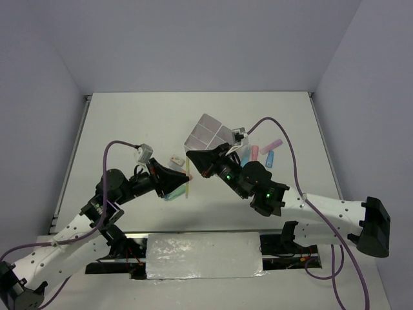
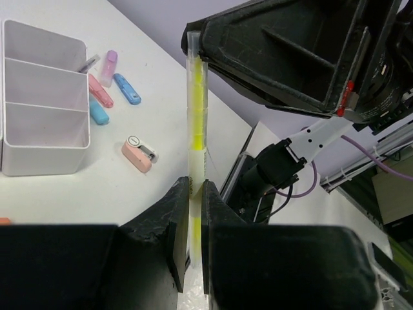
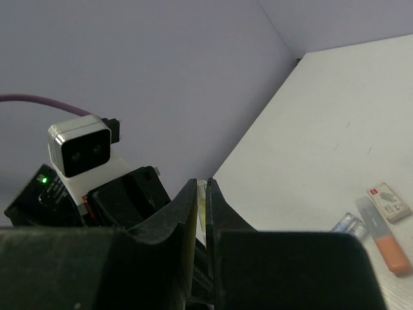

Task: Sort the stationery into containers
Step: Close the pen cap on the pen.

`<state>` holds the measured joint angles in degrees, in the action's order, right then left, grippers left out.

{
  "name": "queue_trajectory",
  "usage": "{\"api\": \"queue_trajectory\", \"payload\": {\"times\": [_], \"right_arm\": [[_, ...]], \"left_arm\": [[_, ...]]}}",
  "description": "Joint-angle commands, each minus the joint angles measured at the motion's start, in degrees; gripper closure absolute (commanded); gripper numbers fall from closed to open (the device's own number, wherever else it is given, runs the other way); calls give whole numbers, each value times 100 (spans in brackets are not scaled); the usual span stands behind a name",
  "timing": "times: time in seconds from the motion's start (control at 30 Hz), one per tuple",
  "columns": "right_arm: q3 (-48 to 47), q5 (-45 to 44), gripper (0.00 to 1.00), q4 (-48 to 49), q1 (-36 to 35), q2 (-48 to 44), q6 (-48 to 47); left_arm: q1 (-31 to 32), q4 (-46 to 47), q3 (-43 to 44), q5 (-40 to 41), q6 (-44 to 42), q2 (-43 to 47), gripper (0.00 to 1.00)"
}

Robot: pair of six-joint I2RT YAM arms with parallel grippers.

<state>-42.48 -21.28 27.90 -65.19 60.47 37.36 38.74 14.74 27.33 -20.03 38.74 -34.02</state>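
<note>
Right now the left jaws and the right jaws both squeeze the yellow pen [image 2: 197, 110], up above the middle of the desk [image 1: 129, 123]. If both pull, it may bend or snap.

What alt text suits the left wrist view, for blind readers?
The left gripper clamps the middle and the right gripper one end of a yellow pen. Beyond lie a divided white box, highlighters and a pink stapler.
</note>
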Motion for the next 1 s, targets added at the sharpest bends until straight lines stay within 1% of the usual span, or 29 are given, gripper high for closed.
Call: {"api": "queue_trajectory", "payload": {"times": [0.0,0.13,0.2,0.3,0.4,0.57,0.67,0.8,0.83,0.9,0.93,0.97], "right_arm": [[-164,660,88,-303,-257,-35,-449],[-120,616,81,-250,-275,-131,-581],[-120,616,75,-250,-284,-149,-651],[-120,633,73,-259,-293,-114,-695],[-77,616,63,-233,-293,-105,-687],[-94,528,63,-311,-301,-114,-783],[-112,493,65,-338,-301,-53,-871],[-59,537,81,-233,-301,18,-906],[-59,554,91,-206,-301,18,-915],[-50,563,100,-162,-319,-8,-959],[-41,555,100,-127,-328,-26,-977],[2,563,100,-92,-345,-52,-1029]], "left_arm": [[11,680,404,96,-376,-17,100],[2,547,440,105,-385,-113,100],[11,547,413,131,-341,-114,100],[2,600,387,192,-288,-52,100],[2,547,457,219,-314,-26,100],[2,451,545,184,-341,18,100],[2,442,571,131,-332,27,100],[2,468,615,-35,-332,-34,100],[2,468,633,-79,-332,-61,100],[2,486,642,-167,-332,-140,100],[11,486,659,-281,-332,-175,100],[2,486,668,-334,-332,-245,97]]}}
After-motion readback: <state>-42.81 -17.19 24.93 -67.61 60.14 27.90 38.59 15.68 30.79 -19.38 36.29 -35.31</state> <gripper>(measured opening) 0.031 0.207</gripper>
